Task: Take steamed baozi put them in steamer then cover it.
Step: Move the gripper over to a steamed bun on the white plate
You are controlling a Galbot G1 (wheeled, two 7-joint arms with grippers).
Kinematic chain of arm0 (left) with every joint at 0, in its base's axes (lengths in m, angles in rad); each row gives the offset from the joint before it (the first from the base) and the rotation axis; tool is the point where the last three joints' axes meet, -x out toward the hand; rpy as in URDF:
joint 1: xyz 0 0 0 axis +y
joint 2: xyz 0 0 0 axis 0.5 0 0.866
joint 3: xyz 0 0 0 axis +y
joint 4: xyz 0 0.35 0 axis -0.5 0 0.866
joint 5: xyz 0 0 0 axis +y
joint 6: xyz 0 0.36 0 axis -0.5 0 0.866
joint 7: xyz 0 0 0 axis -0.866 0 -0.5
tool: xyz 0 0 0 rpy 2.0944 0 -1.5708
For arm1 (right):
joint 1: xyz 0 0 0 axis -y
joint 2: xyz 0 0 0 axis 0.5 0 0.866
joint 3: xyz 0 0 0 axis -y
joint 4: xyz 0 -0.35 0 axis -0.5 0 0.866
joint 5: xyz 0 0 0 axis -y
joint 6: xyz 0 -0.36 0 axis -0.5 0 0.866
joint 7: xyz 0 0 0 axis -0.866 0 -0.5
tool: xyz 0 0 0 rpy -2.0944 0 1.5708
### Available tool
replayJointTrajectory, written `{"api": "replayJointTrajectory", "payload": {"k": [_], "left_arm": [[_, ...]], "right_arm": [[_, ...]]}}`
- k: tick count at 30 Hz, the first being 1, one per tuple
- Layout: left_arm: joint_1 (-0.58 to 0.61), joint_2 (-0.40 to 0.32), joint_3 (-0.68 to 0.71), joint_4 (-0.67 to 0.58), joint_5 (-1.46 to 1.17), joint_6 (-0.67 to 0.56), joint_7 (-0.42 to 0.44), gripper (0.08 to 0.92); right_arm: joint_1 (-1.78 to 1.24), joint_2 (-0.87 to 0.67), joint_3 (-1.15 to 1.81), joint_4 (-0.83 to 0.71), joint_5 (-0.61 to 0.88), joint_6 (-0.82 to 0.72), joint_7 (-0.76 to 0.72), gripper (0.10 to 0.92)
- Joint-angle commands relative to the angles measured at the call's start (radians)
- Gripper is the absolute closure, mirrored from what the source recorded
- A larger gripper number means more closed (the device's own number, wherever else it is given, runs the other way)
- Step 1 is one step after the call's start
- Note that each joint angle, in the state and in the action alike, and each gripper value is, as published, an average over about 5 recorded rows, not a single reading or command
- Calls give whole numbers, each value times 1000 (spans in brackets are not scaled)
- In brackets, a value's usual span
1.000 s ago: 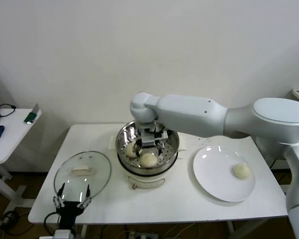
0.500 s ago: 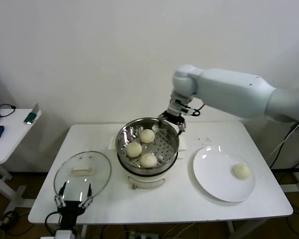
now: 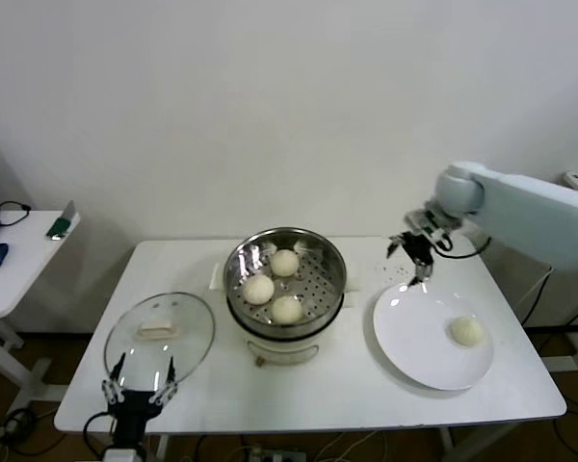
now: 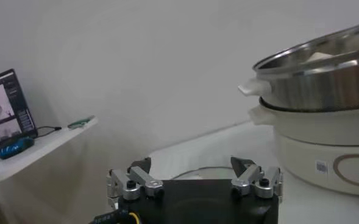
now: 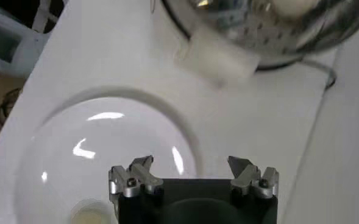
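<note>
Head view: 3 cream baozi (image 3: 273, 286) in shiny steamer (image 3: 285, 284), uncovered.

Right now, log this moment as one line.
right gripper: open, empty, above plate rim | steamer: three baozi inside | plate: one baozi | cover: on table | left gripper: open, idle near cover

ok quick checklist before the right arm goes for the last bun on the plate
1. Right gripper fingers open and empty: ok.
2. Last baozi sitting free on the plate: ok.
3. Gripper lined up over that baozi: not ok, it hangs above the plate's far edge.
4. Room in the steamer beside the three baozi: ok.
5. Cover off, lying on the table: ok.
6. Left gripper parked at the table's near edge, open: ok.
</note>
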Motion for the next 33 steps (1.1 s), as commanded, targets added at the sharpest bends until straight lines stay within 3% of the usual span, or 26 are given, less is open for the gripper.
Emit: {"api": "replayJointTrajectory", "payload": {"k": [1,33], "left_arm": [[3,-3,-4,6,7,0,-2,177],[-2,-3,-11,41,19,1,-5,177]], "right_arm": [[-285,-139,224,-104,-211,-33,-28,203],[-430,-37,366,-264,-314,-7,-27,203]]}}
